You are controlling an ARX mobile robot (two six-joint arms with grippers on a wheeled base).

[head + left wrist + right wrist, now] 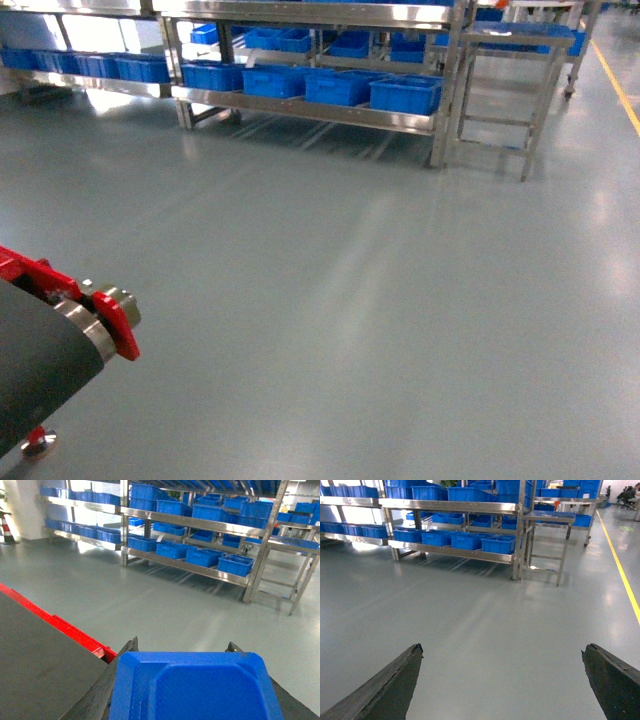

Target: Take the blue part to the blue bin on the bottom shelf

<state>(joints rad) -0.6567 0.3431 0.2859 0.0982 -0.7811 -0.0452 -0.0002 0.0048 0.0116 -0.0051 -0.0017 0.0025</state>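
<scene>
blue part (195, 690): bright blue plastic piece with cut corners and a sunken middle, held tight in the left gripper (182, 650) | right gripper (502, 652): spread wide, holding nothing | blue bins (405, 93) sit in a row on the bottom shelf (310, 108), far across the gray floor (350, 300)

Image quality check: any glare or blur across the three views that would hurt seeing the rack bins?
Head view: soft overall, pale glare streaks on the floor, bins on the bottom shelf still readable. Left wrist view: blown-out window glare at upper left; the blue part in the left gripper fills the lower frame, blocking the floor. Right wrist view: sharpest; open right gripper, mild floor reflections.
</scene>
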